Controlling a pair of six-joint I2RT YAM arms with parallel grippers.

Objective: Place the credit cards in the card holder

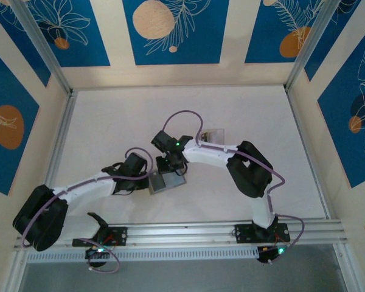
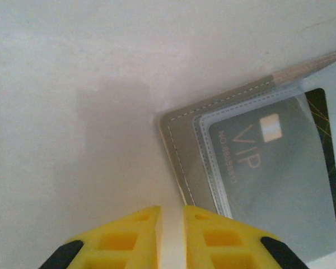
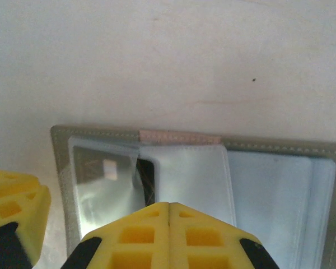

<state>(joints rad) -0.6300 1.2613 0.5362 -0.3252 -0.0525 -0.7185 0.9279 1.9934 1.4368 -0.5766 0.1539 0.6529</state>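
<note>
White table [image 1: 109, 121] bears open card holder [image 1: 167, 181], one card [image 1: 214, 135].

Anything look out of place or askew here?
The dark VIP card seems only partly seated in the card holder: a dark strip along one edge pokes past the clear sleeve. A clear plastic box stands on the table beside the right arm.

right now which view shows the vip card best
Left wrist: the card lies close and large under the clear sleeve of the holder, VIP lettering readable. Right wrist shows the card washed by glare, partly behind a sleeve flap. In the top view the holder is small and the card cannot be made out.
</note>
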